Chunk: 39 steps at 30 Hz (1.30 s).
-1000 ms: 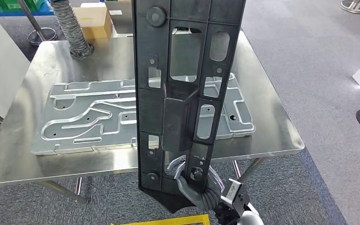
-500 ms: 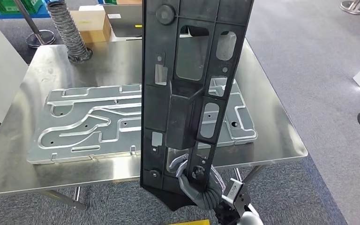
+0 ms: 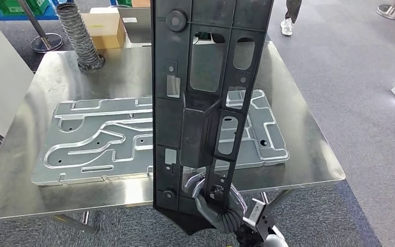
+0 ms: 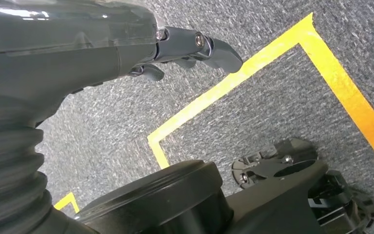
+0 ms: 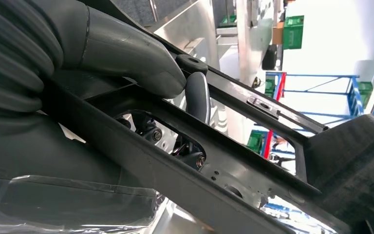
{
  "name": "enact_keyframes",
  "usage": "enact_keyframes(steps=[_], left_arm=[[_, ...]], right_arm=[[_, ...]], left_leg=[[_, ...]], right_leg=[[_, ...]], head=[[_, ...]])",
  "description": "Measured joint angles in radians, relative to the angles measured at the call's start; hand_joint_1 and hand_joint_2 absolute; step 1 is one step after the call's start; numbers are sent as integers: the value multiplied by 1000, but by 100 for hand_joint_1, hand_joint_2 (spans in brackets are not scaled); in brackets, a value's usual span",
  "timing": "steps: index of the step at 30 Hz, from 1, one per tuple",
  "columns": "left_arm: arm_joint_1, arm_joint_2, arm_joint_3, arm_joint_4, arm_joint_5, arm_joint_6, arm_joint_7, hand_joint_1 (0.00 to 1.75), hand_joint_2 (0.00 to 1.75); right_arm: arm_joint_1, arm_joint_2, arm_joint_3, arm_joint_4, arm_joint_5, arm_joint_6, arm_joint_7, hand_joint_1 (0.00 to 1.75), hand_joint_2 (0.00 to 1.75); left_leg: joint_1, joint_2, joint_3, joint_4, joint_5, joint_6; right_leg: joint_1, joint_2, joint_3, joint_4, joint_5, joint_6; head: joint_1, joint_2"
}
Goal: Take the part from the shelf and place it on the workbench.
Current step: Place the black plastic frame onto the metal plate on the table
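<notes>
A long black plastic panel [image 3: 205,103] with several cut-outs stands upright in front of me, hiding the middle of the workbench. My right hand [image 3: 213,203] grips its lower end, fingers through a cut-out and thumb over a rib; the right wrist view shows that thumb [image 5: 126,53] pressed on the panel [image 5: 233,165]. The steel workbench [image 3: 108,67] lies beyond, carrying a flat aluminium plate [image 3: 97,139] with routed grooves. My left hand [image 4: 185,46] hangs over the carpet, fingers lightly curled, holding nothing.
A ribbed grey hose [image 3: 79,36] stands on the bench's far left corner, with cardboard boxes [image 3: 103,23] behind it. A white panel [image 3: 0,77] flanks the bench's left side. Yellow floor tape [image 4: 253,73] marks the carpet. A person's foot [image 3: 288,25] shows at the far right.
The whole view has shifted slightly, so the camera moved; the bench sits a little nearer and to the right. My right hand keeps its grip on the upright panel.
</notes>
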Motion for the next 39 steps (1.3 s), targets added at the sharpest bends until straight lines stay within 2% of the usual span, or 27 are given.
enact_keyframes(steps=[2,4,5,7,8,9,10,12,13,14,17,19,20,22,23,24,25,27,28,29,31,33,34,35,37,38,39], left_arm=[[0,0,0,0,0,1,0,0,175],[-1,2,0,0,0,2,1,0,175],[-1,3,1,0,1,2,0,0,175],[-7,5,2,0,3,3,-1,0,175],[-11,6,2,0,3,3,-2,0,175],[-13,6,2,0,4,2,-2,0,175],[-13,6,2,0,4,2,-1,0,175],[-8,6,3,0,3,2,0,0,175],[-5,6,3,1,2,2,0,0,175],[-3,6,3,2,2,2,0,0,175],[-1,5,4,2,3,3,-2,0,175],[-1,4,4,2,1,3,-1,0,175],[-1,4,4,2,0,3,-1,0,175],[0,4,4,2,-1,2,0,0,175],[0,4,4,2,-1,2,1,0,175],[0,4,4,2,-2,2,2,0,175],[0,4,4,2,-2,2,3,0,175],[1,4,4,2,-2,2,5,0,175],[2,3,4,3,-3,2,6,0,175],[2,3,4,3,-3,3,6,0,175],[2,3,5,3,-3,3,7,0,175],[1,4,5,3,-5,5,8,0,175],[0,4,5,3,-6,5,9,0,175],[-1,5,5,3,-7,5,9,0,175],[-7,7,6,3,-9,3,8,0,175],[-12,8,6,3,-10,1,6,0,175],[-15,9,6,3,-10,-1,4,0,175]], right_arm=[[1,-1,0,-1,0,0,0,175,175],[1,-1,0,-2,-1,0,0,175,175],[1,-2,1,-3,-2,1,0,175,175],[2,-2,1,-2,-3,1,0,175,175],[2,-3,1,-1,-3,2,0,175,175],[2,-3,1,0,-3,2,0,175,175],[3,-4,1,1,-3,2,0,175,175],[3,-4,2,2,-4,2,0,175,175],[3,-4,2,2,-5,2,-1,175,175],[3,-4,2,2,-6,2,-1,175,175],[2,-5,3,2,-6,2,-3,175,175],[1,-5,3,1,-7,1,-3,175,175],[1,-5,3,1,-7,0,-4,175,175],[3,-6,3,1,-9,-1,-4,175,175],[5,-7,3,1,-9,-1,-4,175,175],[7,-8,3,1,-10,-1,-4,175,175],[8,-8,3,1,-10,-1,-4,175,175],[7,-9,3,1,-12,-1,-4,175,175],[7,-9,3,1,-12,-2,-4,175,175],[6,-9,3,1,-13,-2,-4,175,175],[7,-10,3,0,-11,-8,-4,175,175],[6,-11,2,0,0,-20,-3,175,175],[5,-11,1,0,9,-27,-3,175,175],[2,-12,0,0,18,-34,-2,175,175],[-6,-14,-7,1,34,-45,2,175,175],[-12,-16,-12,3,40,-48,4,175,175],[-20,-18,-17,6,43,-48,7,175,175]], left_leg=[[0,2,7,-5,-5,-10],[-2,4,-3,37,-32,-19],[-1,5,-26,89,-58,-23],[0,5,-95,219,-110,-29],[0,6,-119,259,-115,-32],[1,6,-127,263,-100,-33],[2,6,-115,229,-65,-34],[5,8,-66,100,16,-32],[5,8,-45,47,36,-28],[5,7,-35,16,42,-22],[5,4,-31,1,35,-2],[9,5,-25,-4,35,8],[10,6,-22,-6,34,12],[9,7,-19,-6,31,16],[9,6,-18,-6,29,17],[9,5,-14,-6,26,17],[9,4,-8,-6,22,17],[8,2,7,-8,11,13],[7,1,11,-8,6,9],[6,1,13,-9,2,5],[5,2,14,-14,-2,-5],[4,5,19,-11,-10,-15],[3,6,12,10,-25,-19],[2,6,-5,53,-50,-22],[3,6,-69,184,-109,-27],[3,6,-98,239,-124,-29],[3,7,-114,264,-120,-30]], right_leg=[[-4,0,10,-16,-3,-4],[-12,-1,29,-36,-2,-10],[-13,-2,38,-42,-3,-12],[-13,-5,47,-44,-10,-16],[-12,-6,51,-43,-15,-16],[-12,-6,56,-42,-19,-16],[-12,-5,63,-41,-25,-15],[-10,-1,75,-35,-37,-9],[-9,1,76,-30,-42,-4],[-7,1,74,-27,-45,0],[-5,1,67,-23,-48,13],[-7,1,51,17,-73,24],[-9,0,24,70,-98,30],[-13,0,-56,211,-149,38],[-14,0,-90,261,-156,39],[-14,0,-106,274,-143,39],[-13,0,-101,247,-110,36],[-10,0,-45,109,-25,24],[-6,0,-17,45,0,17],[-2,0,1,4,10,11],[3,1,7,-16,3,3],[-4,2,15,-28,3,-5],[-7,2,21,-35,4,-9],[-10,0,27,-41,4,-13],[-8,-3,34,-42,-1,-19],[-8,-4,37,-42,-5,-21],[-7,-5,41,-41,-8,-21]], head=[[0,0],[0,0],[0,0],[0,0],[0,0],[0,0],[0,0],[0,0],[0,0],[0,0],[0,0],[0,0],[0,0],[0,0],[0,0],[0,0],[0,0],[0,0],[0,0],[0,0],[0,0],[0,0],[0,0],[0,0],[0,0],[0,0],[0,0]])
